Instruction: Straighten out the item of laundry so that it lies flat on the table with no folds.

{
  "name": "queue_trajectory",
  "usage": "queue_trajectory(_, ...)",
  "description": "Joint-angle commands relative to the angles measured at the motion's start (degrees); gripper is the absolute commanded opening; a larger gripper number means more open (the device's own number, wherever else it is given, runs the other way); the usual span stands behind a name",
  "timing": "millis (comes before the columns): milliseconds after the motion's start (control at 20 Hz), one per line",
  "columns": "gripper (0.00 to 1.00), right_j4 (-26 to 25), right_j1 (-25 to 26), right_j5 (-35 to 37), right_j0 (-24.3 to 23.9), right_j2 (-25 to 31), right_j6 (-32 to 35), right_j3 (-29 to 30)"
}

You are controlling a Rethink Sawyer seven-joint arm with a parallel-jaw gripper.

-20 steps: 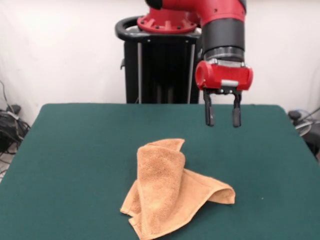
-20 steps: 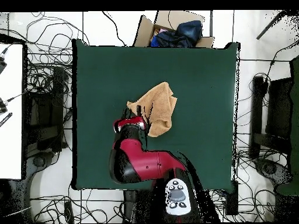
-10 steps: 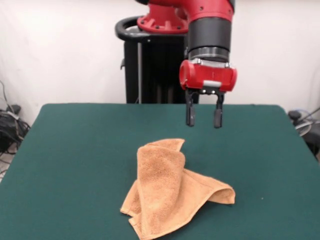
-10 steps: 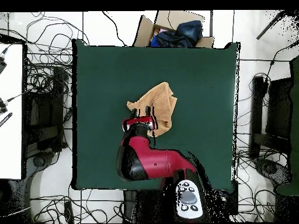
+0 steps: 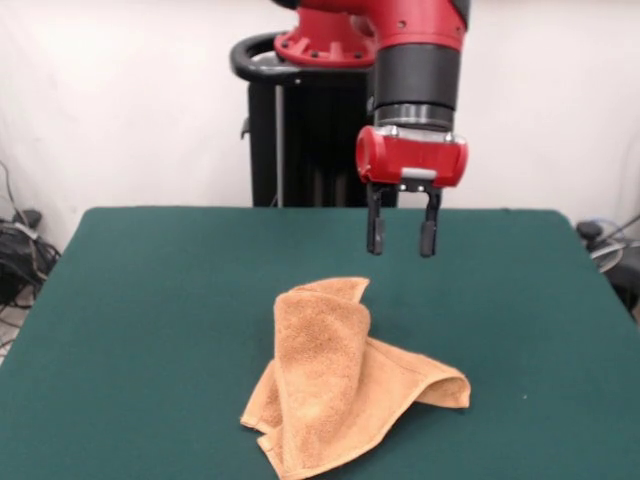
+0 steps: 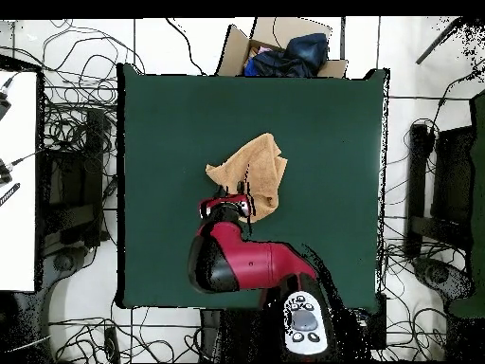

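Orange-tan terry towel (image 5: pixel 345 385) is left crumpled and folded near the middle of the green table (image 5: pixel 150 300), toward its front edge. The gripper (image 5: pixel 401 236), jaws spread and empty, has been shifted sideways, apparently above the towel's far corner; no grasp yet.

In the overhead view my arm (image 6: pixel 242 265) hides the towel's (image 6: pixel 256 171) edge at 7 o'clock; the front view cuts its bottom edge.
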Motion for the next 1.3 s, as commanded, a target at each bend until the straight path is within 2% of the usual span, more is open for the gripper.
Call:
queue_trajectory(50, 1.0, 0.5, 2.1, 6.4, 2.2, 1.6, 7.0, -1.7)
queue_trajectory(300, 1.0, 0.9, 1.7, 7.9, 2.7, 2.0, 6.9, -1.9)
queue_trajectory(500, 1.0, 3.0, 1.2, 16.1, 3.5, 2.3, 5.5, -3.7)
queue_trajectory(550, 1.0, 3.9, 0.8, 20.6, 3.7, 2.4, 4.5, -4.9)
queue_trajectory(750, 1.0, 4.8, 0.9, 27.5, 4.6, 2.0, 4.2, -7.9)
queue_trajectory(1150, 1.0, 5.1, 0.8, 35.9, 6.6, 1.1, 7.6, -12.9)
queue_trajectory(1300, 1.0, 4.9, -0.4, 38.7, 6.4, 1.7, 7.4, -12.4)
